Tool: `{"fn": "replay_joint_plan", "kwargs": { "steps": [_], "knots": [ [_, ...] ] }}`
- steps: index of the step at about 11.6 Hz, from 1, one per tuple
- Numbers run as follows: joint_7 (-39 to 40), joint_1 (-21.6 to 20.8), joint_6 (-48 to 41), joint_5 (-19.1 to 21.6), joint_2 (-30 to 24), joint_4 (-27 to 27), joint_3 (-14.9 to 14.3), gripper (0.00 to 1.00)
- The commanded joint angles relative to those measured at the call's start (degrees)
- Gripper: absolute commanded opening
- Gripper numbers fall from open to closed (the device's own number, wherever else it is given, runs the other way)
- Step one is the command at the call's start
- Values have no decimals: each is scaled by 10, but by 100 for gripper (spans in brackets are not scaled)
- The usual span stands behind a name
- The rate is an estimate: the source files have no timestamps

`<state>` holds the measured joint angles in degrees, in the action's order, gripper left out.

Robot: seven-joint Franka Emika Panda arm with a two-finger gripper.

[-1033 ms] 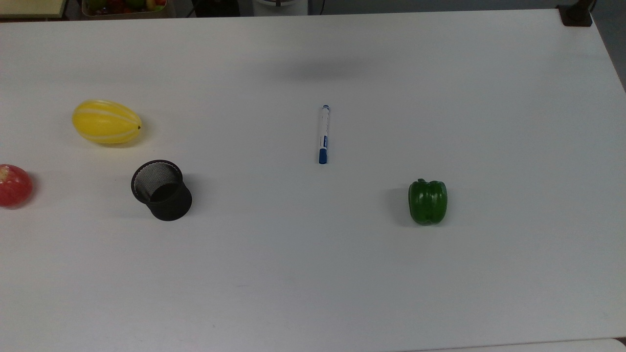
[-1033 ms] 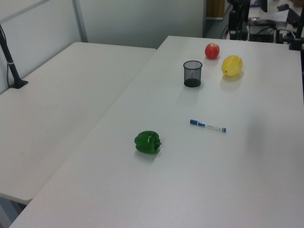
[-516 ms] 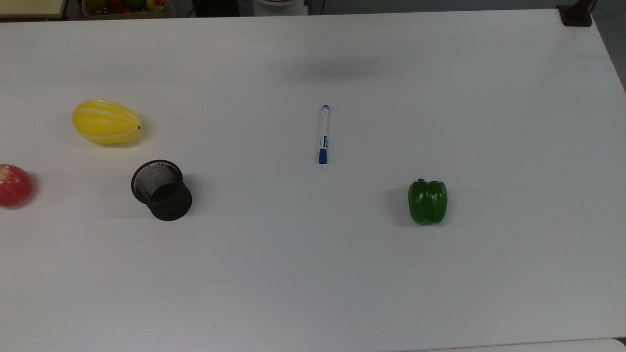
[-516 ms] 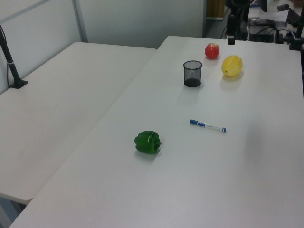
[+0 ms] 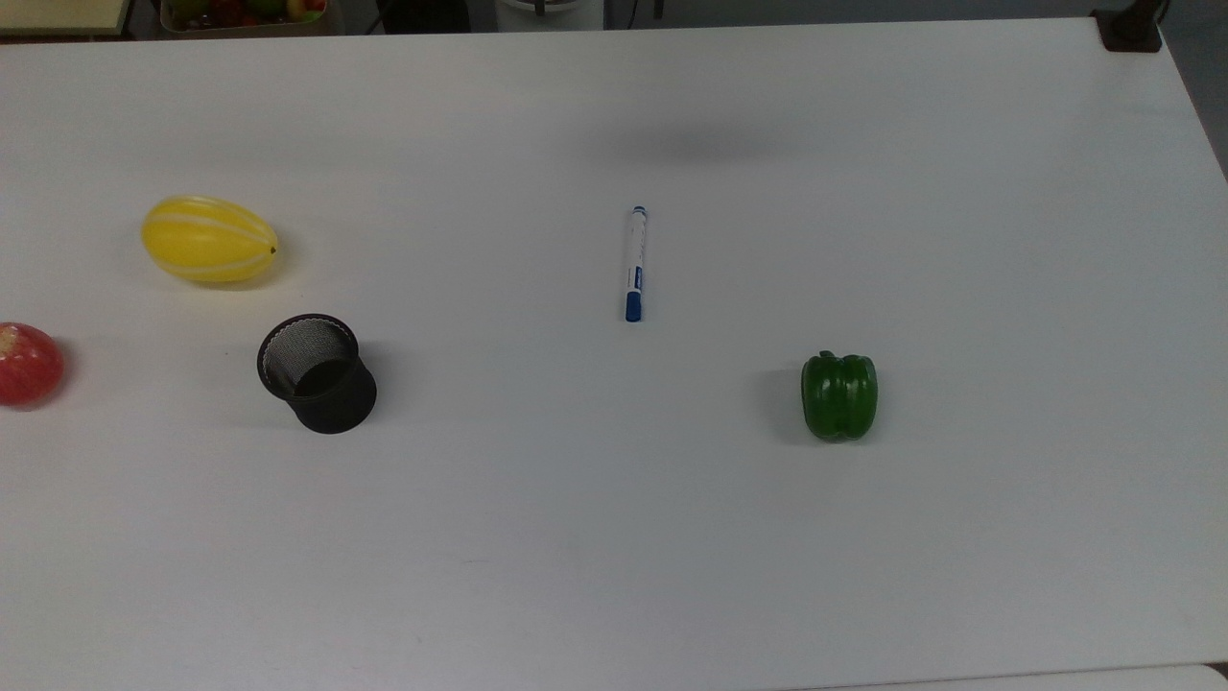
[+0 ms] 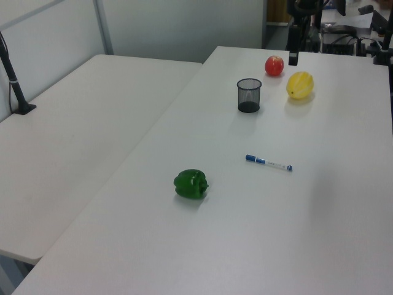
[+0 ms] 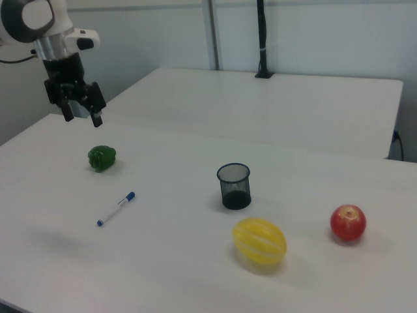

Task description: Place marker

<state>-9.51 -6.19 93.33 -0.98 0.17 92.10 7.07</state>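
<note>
The robot's hand hangs high with fingers spread wide, empty. The marker lies flat mid-tabletop, between black mesh cup and green pepper. Best descend centred, fingers straddling its barrel crosswise.

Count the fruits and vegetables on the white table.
3. Yellow melon and red apple at the top view's left, both left of the black mesh cup; green pepper at the top view's right.
</note>
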Motion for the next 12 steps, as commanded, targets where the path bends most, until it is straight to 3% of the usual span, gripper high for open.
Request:
{"fn": "replay_joint_plan", "kwargs": {
  "steps": [1, 6, 12],
  "knots": [
    [-9, 1, 66, 12, 11, 53, 0, 100],
    [-9, -1, 181, 5, 53, 126, 0, 100],
    [-9, -15, 257, -16, 142, 138, 0, 100]
  ]
}}
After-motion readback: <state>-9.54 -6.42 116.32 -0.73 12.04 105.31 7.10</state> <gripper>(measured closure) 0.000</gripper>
